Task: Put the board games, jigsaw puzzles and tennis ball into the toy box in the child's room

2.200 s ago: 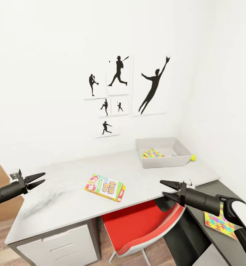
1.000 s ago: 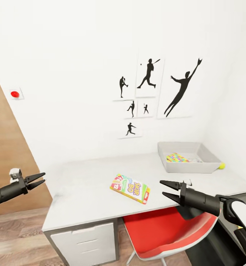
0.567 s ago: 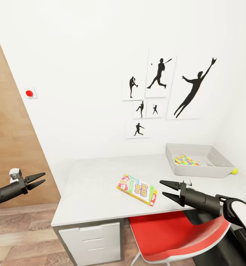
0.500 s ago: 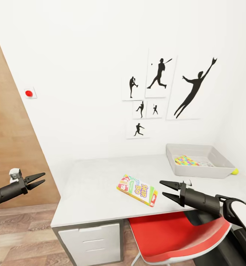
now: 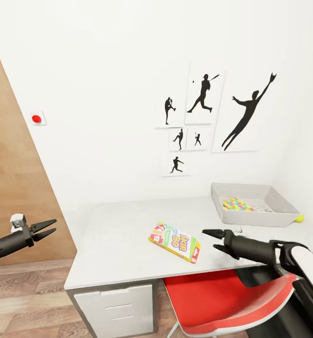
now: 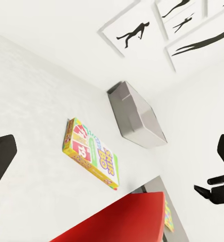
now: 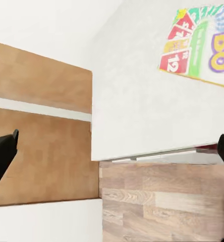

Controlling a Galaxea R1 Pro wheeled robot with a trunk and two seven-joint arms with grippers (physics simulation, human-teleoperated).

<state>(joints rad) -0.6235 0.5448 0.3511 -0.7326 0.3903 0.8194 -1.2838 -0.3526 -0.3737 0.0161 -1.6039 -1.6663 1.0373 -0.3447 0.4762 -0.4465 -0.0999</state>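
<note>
Table (image 5: 123, 234), light-grey top, across the frame's middle in the head view. Skip-Bo board game (image 5: 175, 241) lies flat near its front edge, centre. Toy box (image 5: 253, 205) at right, near the corner, with a jigsaw puzzle (image 5: 238, 204) inside; tennis ball (image 5: 298, 218) just beside the box's right end. Right gripper (image 5: 214, 238) just right of the game, jaws parted, empty. Left gripper (image 5: 47, 226) at lower left, off the table, jaws parted, empty. Red-and-white chair (image 5: 222, 300) below.

Board game (image 6: 91, 154) flat on the table (image 6: 31, 106) (toy box (image 6: 136, 118) beyond), red chair (image 6: 122, 222) below.
</note>
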